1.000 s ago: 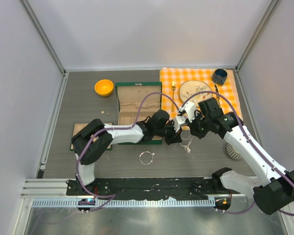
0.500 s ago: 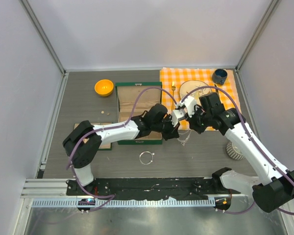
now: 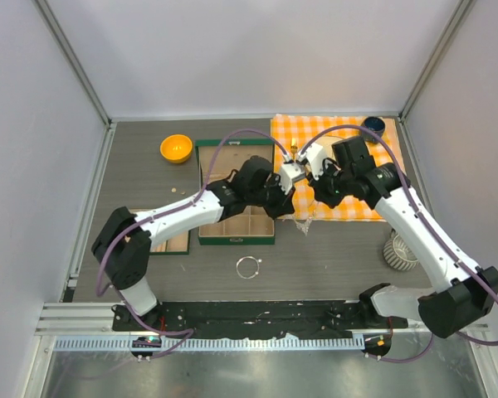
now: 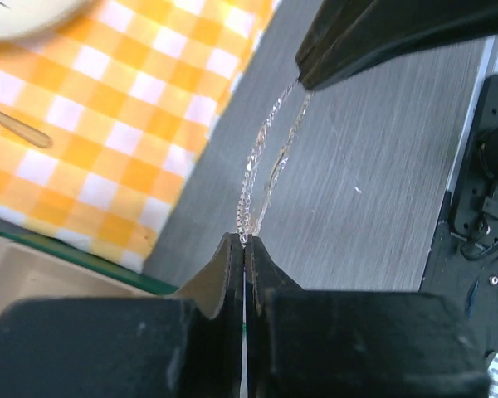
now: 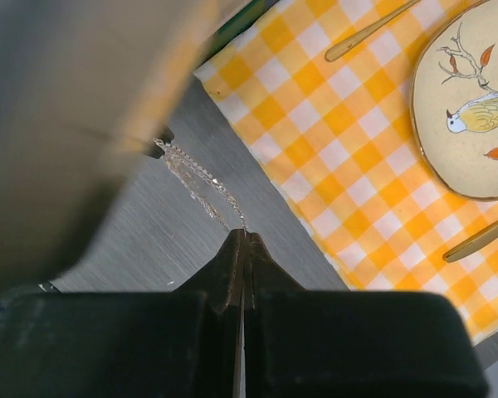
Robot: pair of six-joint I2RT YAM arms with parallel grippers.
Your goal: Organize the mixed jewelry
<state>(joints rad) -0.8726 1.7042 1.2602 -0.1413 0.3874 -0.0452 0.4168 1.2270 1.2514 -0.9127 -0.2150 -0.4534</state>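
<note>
A fine silver chain necklace (image 4: 266, 157) is stretched in the air between my two grippers. My left gripper (image 4: 245, 240) is shut on one end of it, and my right gripper (image 5: 245, 235) is shut on the other end of the necklace (image 5: 201, 178). Seen from above, the left gripper (image 3: 289, 201) and right gripper (image 3: 314, 199) meet tip to tip at the near edge of the checked cloth, with a loop of the necklace (image 3: 305, 222) dangling below them. A thin silver bangle (image 3: 248, 266) lies on the table nearer the bases. Tiny pale studs (image 3: 176, 192) lie left of the green tray (image 3: 236, 239).
An orange checked cloth (image 3: 382, 170) at the back right carries a bird-painted plate (image 5: 469, 108), a gold fork (image 3: 293, 149) and a dark cup (image 3: 372, 124). An orange bowl (image 3: 176, 148) stands back left. A small wooden tray (image 3: 177, 242) and a ribbed white object (image 3: 401, 251) flank the arms.
Both grippers have moved together toward the far side, up to the cloth's near edge, carrying the necklace, which now hangs higher. The bangle has not moved.
</note>
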